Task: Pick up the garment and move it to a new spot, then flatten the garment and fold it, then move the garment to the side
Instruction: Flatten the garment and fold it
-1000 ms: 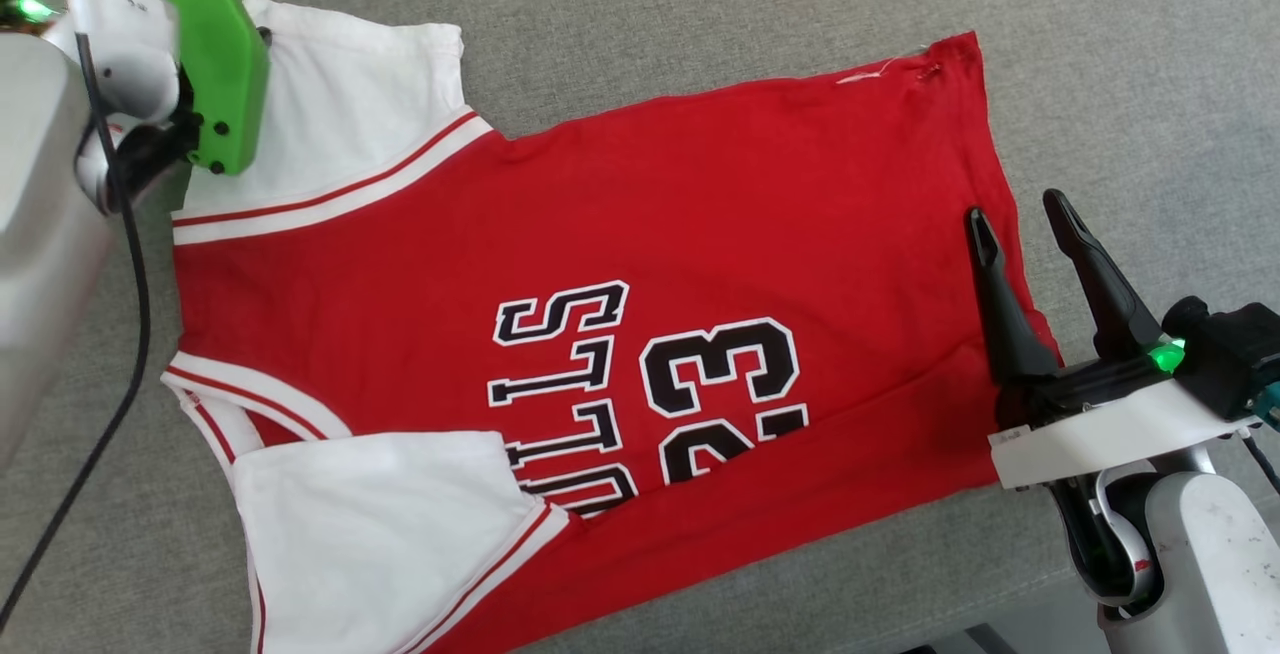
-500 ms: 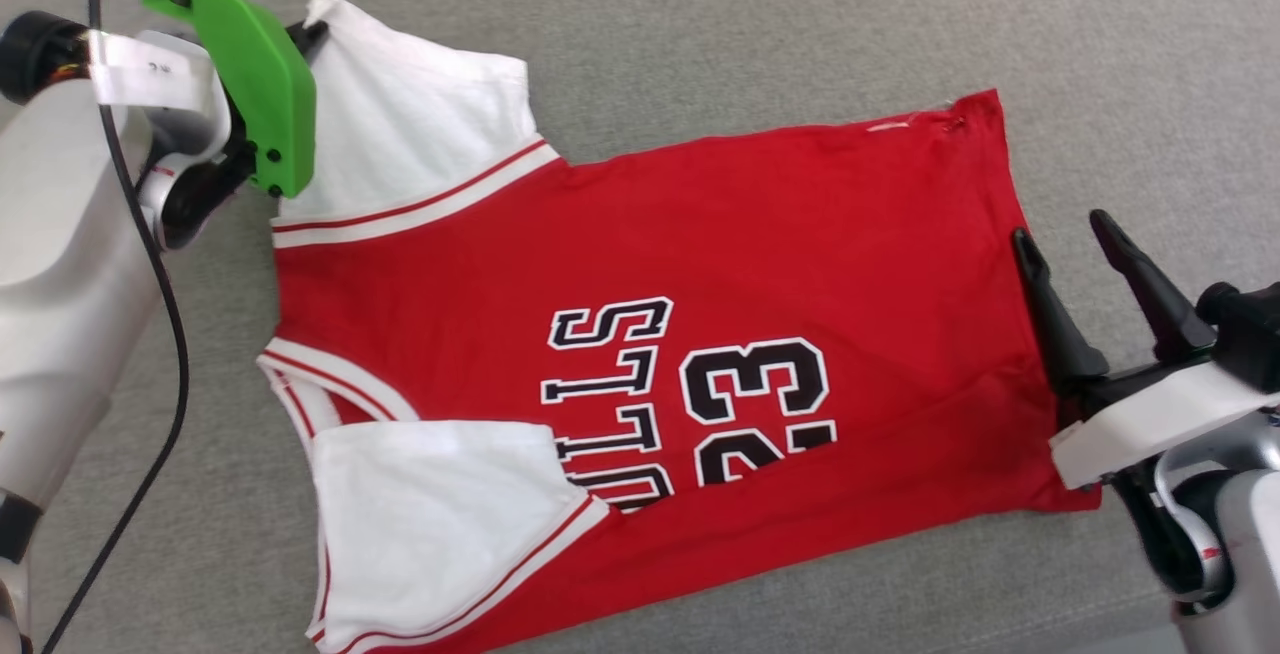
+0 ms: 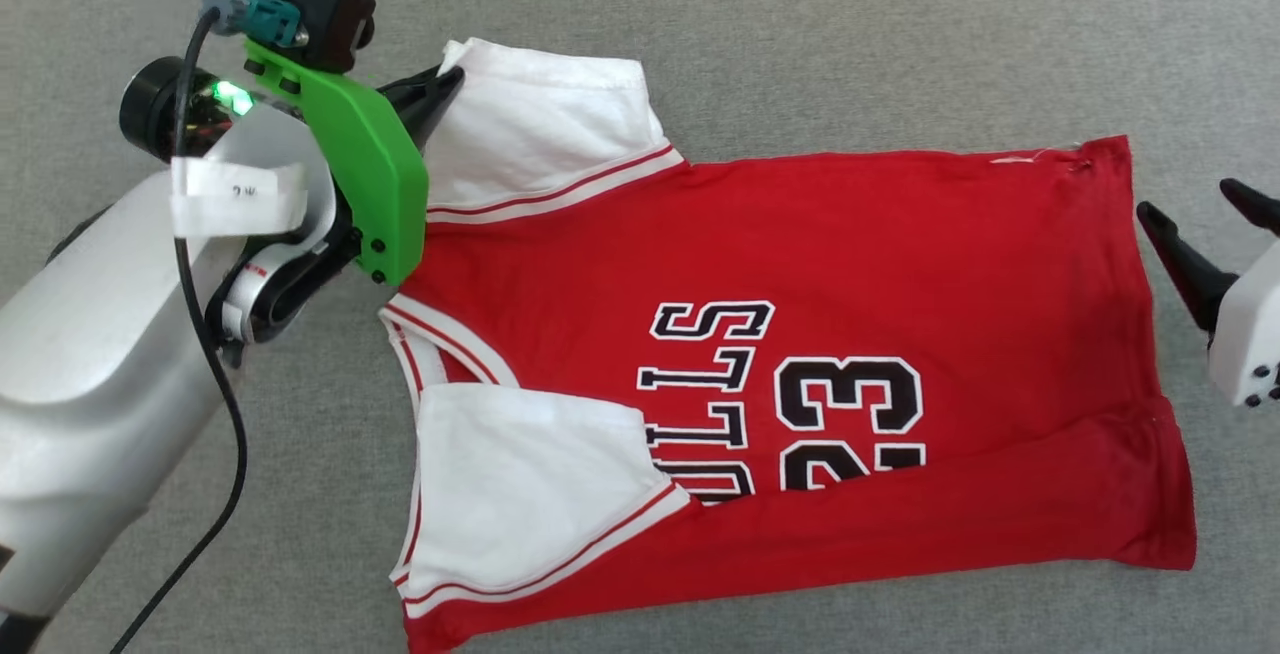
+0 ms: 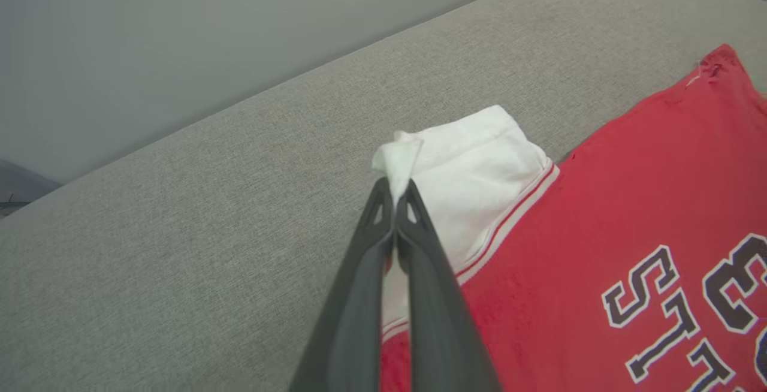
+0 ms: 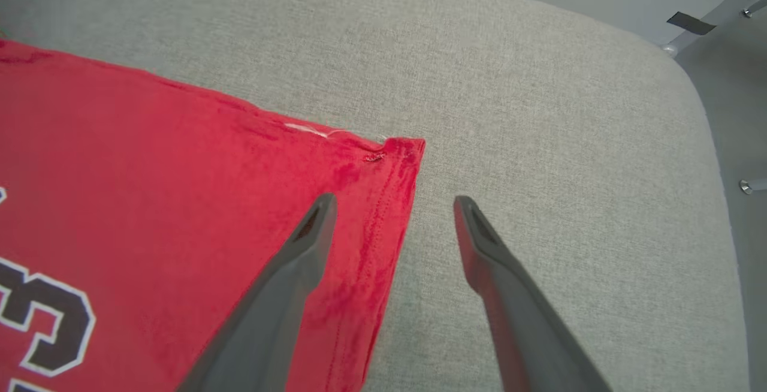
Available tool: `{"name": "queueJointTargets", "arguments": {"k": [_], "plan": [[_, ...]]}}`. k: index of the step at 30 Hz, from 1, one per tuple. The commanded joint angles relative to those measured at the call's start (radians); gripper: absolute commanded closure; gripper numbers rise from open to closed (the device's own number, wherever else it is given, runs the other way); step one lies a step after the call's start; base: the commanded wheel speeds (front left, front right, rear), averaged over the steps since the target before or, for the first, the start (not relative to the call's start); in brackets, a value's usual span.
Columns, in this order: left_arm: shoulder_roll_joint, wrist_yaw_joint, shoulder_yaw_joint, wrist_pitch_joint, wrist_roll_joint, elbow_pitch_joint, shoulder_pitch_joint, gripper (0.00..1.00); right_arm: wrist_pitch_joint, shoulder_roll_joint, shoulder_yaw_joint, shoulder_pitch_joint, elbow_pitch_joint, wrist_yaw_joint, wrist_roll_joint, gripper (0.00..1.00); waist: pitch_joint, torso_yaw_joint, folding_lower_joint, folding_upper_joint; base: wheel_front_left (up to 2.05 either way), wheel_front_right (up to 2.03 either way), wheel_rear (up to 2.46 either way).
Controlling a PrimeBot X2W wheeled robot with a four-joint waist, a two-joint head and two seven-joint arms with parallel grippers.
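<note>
Item: red jersey-style T-shirt [image 3: 800, 264] with white short sleeves and black-and-white "BULLS 23" print, spread print-up on a grey fabric-covered desk [image 3: 900, 34].
- Near sleeve [image 3: 530, 474]: folded over part of the shirt's print.
- Left gripper [image 3: 445, 84]: placed at the shirt's far white sleeve [image 3: 540, 124]; fingers pressed together, the sleeve's corner pinched and lifted.
- Right gripper [image 3: 1185, 199]: placed at the shirt's hem corner; fingers spread wide, nothing held, one finger seen over the red hem, the other over the desk.
</note>
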Motion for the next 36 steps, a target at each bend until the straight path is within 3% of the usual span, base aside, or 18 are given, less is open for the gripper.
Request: {"name": "queueJointTargets", "arguments": {"k": [1,2,3,6,18,19,20,26,36], "plan": [[0.018,0.022,0.005,0.003,0.002,-0.047,0.024,1.00,0.033,-0.025,0.015,-0.041,0.012,-0.001,0.008,0.00,0.038,0.038,0.0000,0.0000,0.00,0.00,0.00],[0.032,0.034,0.005,0.005,0.010,-0.084,0.030,1.00,0.057,-0.045,0.030,-0.062,0.019,-0.001,0.007,0.00,0.048,0.045,0.0000,0.0000,0.00,0.00,0.00],[0.068,0.076,0.008,0.014,0.024,-0.197,0.051,1.00,0.142,-0.068,0.047,-0.132,0.066,-0.001,0.038,0.00,0.080,0.069,0.0000,0.0000,0.00,0.00,0.00],[0.097,0.121,0.003,0.030,0.047,-0.328,0.070,1.00,0.242,-0.084,0.053,-0.225,0.155,-0.001,0.060,0.00,0.117,0.103,0.0000,0.0000,0.00,0.00,0.00],[0.097,0.158,-0.005,0.029,0.067,-0.423,0.083,1.00,0.252,-0.080,0.136,-0.274,0.311,-0.001,0.031,0.00,0.148,0.146,0.0000,0.0000,0.00,0.00,0.00],[0.096,0.159,-0.005,0.027,0.066,-0.421,0.086,1.00,0.247,-0.079,0.143,-0.274,0.320,-0.001,0.031,0.54,0.146,0.147,0.0000,0.0000,0.00,0.00,0.00],[0.096,0.159,-0.006,0.024,0.064,-0.418,0.089,1.00,0.240,-0.077,0.149,-0.275,0.329,-0.001,0.032,1.00,0.144,0.147,0.0000,0.0000,0.00,0.00,0.00],[0.096,0.173,0.010,-0.024,0.038,-0.364,0.138,1.00,0.114,-0.077,0.151,-0.285,0.367,-0.001,0.040,1.00,0.084,0.138,0.0000,0.0000,0.00,0.00,0.00],[0.107,0.189,0.017,-0.084,-0.006,-0.335,0.240,1.00,0.005,-0.098,0.124,-0.210,0.342,-0.001,0.078,1.00,-0.040,0.126,0.0000,0.0000,0.00,0.00,0.00]]}}
